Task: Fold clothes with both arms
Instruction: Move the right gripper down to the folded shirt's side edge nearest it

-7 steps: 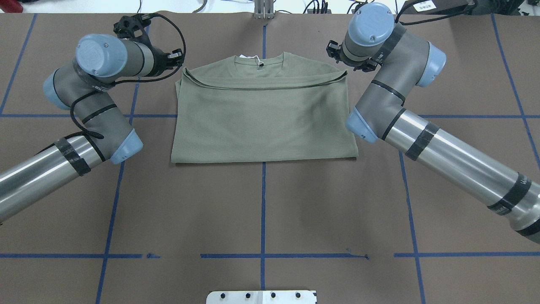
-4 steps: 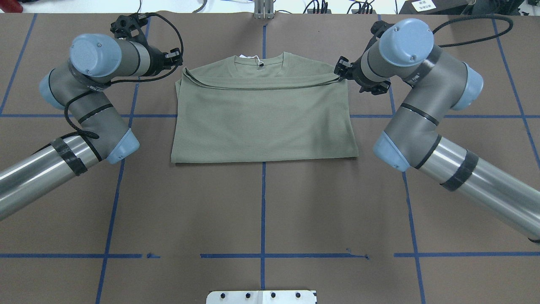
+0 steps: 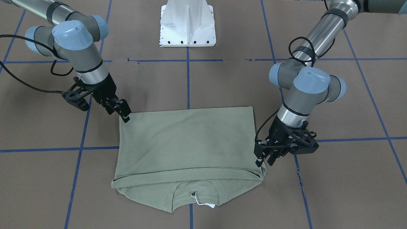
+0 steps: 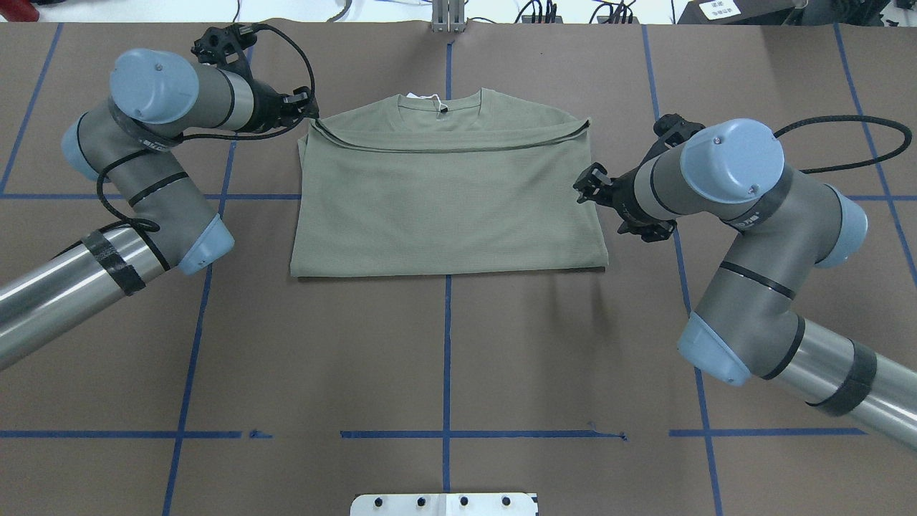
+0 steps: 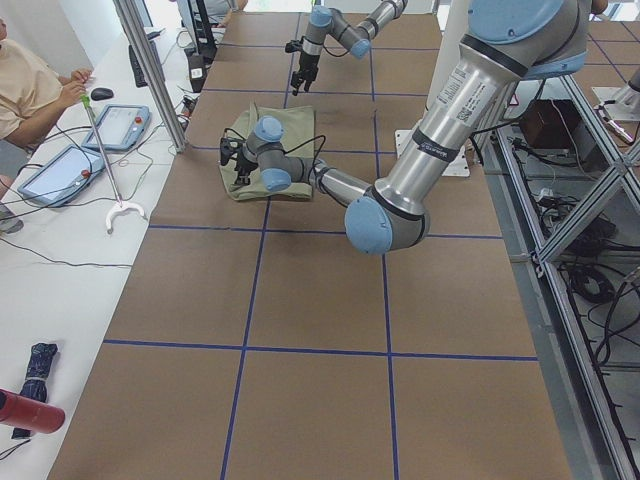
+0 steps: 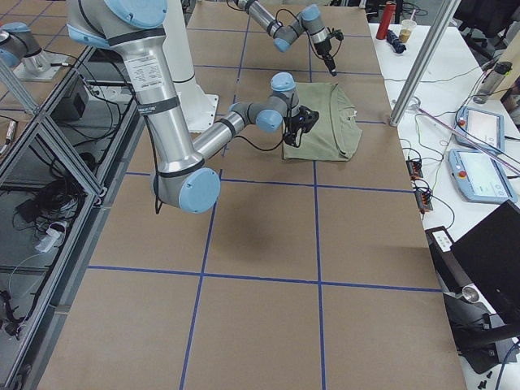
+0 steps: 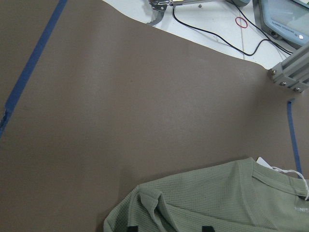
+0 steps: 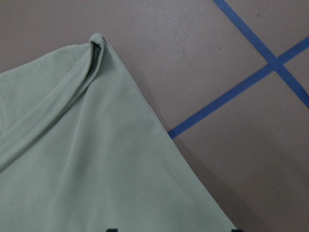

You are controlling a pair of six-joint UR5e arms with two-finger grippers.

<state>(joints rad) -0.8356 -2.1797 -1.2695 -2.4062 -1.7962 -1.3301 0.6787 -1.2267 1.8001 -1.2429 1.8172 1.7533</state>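
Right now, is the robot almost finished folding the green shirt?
Done: the sage-green shirt lies folded in half, hem up near the collar, no sleeves sticking out. In hand: nothing; the left gripper and right gripper sit open at its side edges. Left: probably one more fold to make it smaller.

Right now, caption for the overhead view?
Folded green shirt, left gripper at its collar-side corner, right gripper beside its edge.
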